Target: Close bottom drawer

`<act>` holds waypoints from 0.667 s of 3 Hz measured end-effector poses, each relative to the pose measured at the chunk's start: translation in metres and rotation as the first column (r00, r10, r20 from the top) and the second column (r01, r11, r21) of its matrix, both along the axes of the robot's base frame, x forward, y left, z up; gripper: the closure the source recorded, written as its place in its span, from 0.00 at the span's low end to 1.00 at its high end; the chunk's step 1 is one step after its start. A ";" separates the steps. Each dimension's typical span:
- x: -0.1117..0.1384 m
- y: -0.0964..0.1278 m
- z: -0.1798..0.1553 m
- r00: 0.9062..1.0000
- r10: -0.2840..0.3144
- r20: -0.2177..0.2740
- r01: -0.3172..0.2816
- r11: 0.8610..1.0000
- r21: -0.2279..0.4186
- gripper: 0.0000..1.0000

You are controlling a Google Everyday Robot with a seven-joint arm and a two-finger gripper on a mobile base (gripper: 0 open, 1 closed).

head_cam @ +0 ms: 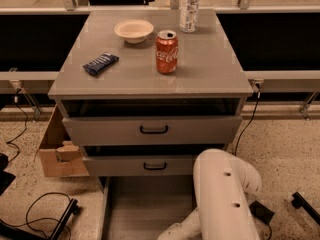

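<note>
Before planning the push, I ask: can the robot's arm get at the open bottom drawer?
Probably yes. The bottom drawer lies pulled far out, and the arm bends down over its right side with nothing between them. The gripper is out of view, past the lower edge, so contact is unconfirmed.

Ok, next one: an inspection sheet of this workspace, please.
Surface: grey cabinet top, carrying four items.
Job's things: bottom grey drawer, pulled far out, nothing seen inside.
Clutter: red soda can, cream bowl, dark blue wrapped bar, clear plastic bottle, all on top.
Gripper: not in view; white robot arm leaves the lower edge over that drawer.
Cables: black cables on the floor at left; another down the cabinet's right.
Surroundings: open cardboard box left of the cabinet; speckled floor; upper two drawers ajar.
</note>
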State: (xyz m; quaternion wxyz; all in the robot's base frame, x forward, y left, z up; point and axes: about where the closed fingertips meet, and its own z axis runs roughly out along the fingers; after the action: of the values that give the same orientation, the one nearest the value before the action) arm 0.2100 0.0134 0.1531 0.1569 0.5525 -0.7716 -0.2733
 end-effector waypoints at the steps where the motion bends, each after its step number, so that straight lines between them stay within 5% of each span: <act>1: -0.008 0.005 -0.043 0.999 -0.012 -0.043 0.013 1.000 0.010 1.00; 2: 0.009 -0.001 -0.059 1.000 -0.023 -0.010 0.023 1.000 0.009 1.00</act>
State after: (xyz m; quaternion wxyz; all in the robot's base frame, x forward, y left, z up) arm 0.2189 0.0124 0.0938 0.1549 0.5431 -0.7759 -0.2812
